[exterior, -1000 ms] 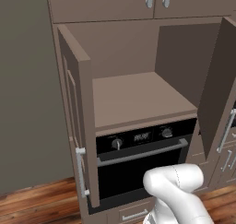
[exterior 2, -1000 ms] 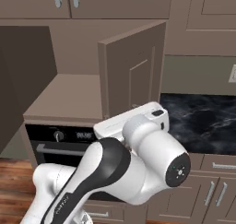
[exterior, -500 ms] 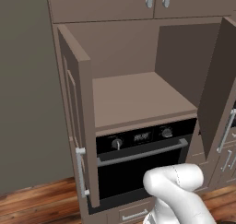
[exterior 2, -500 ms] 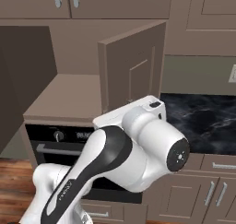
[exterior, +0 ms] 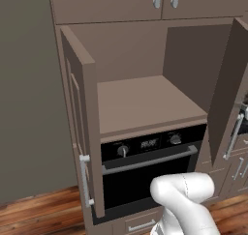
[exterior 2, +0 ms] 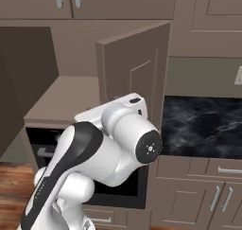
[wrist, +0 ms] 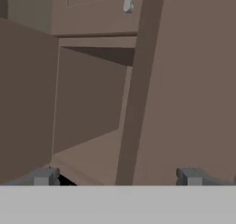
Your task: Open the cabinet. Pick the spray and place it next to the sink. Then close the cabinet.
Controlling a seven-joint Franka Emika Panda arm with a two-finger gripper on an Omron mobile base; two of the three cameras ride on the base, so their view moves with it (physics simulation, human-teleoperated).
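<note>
The gripper (wrist: 117,177) is spread wide and empty, its tips set before the outer face of the right door (wrist: 184,80). The cabinet (exterior: 145,103) stands open — both doors swung out — yet the spray cannot be made out on its tan shelf (exterior: 140,101). The right door should be pushed shut next. No writing can be read on the oven (exterior: 145,166).

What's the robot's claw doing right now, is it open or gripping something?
Gripper: open wide, holding nothing, facing the open cabinet.
</note>
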